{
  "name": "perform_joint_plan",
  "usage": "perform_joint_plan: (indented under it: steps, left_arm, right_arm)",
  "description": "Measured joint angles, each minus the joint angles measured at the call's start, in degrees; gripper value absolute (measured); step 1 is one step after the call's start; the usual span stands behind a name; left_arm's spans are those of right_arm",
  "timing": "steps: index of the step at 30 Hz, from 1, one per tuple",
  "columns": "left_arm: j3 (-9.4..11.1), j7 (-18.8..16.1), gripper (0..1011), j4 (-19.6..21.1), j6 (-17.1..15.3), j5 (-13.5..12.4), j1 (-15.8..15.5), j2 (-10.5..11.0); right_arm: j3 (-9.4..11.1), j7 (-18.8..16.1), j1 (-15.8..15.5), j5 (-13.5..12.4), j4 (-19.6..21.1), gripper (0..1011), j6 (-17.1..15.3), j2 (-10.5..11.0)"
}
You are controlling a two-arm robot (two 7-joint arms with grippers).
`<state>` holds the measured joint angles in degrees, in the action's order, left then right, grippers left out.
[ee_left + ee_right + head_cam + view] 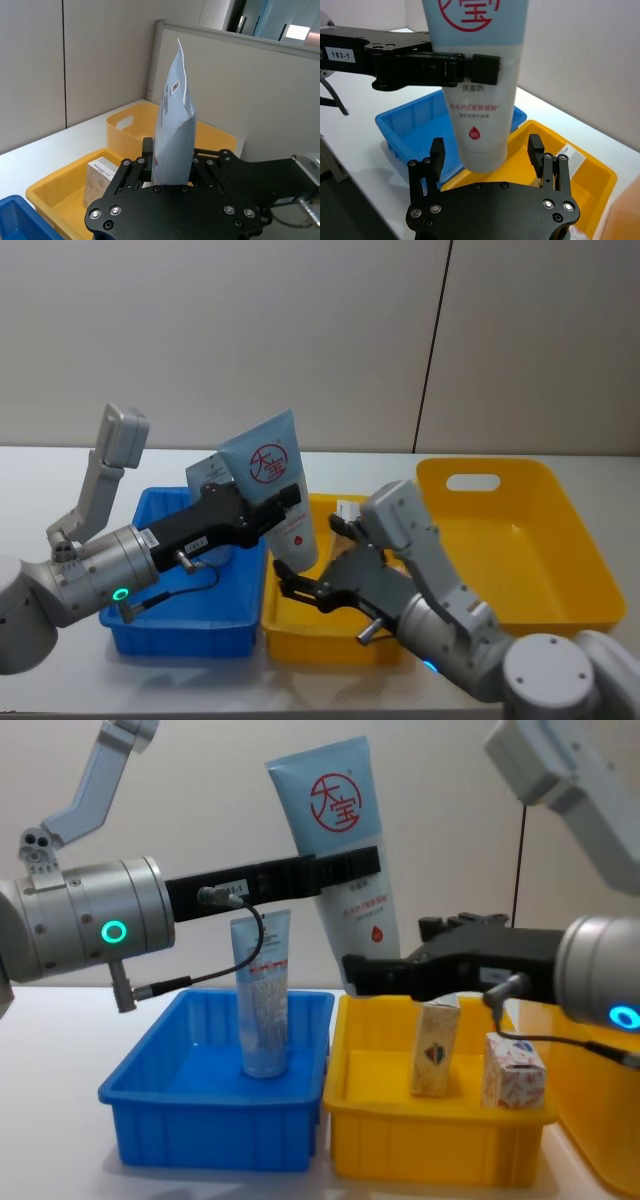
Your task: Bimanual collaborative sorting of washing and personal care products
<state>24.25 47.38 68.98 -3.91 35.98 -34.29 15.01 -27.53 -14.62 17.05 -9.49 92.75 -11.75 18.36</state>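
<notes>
Chest view, side-on: 2nd squeeze tube upright in blue plastic tray; card box & second box in small yellow tray. Left gripper clamps tall glossy tube mid-body, cap end down, above trays' shared edge. Rt wrist view: right gripper fingers wide, flanking cap end w/o touching; chest view hides that end.

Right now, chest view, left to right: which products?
standing tube in the blue tray → tilted tube held up by the left gripper → taller box → shorter box, both in the small yellow tray; right gripper open at the tilted tube's lower end.
</notes>
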Motion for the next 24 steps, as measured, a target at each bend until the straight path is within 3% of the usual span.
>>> perform_joint_plan:
  steps: [15, 19, 24]
  left_arm:
    - [0.0, 0.0, 294, 0.0, 0.0, 0.0, 0.0, 0.0]
    - [0.0, 0.0, 294, 0.0, 0.0, 0.0, 0.0, 0.0]
    - [0.0, 0.0, 294, 0.0, 0.0, 0.0, 0.0, 0.1]
  right_arm:
    - [-3.2, 2.2, 4.1, 4.4, -7.0, 999, 2.7, -5.2]
    - [-3.5, 2.6, 4.6, 5.0, -8.0, 946, 3.1, -5.8]
    - [-3.9, 3.0, 5.1, 5.7, -9.0, 795, 3.4, -6.5]
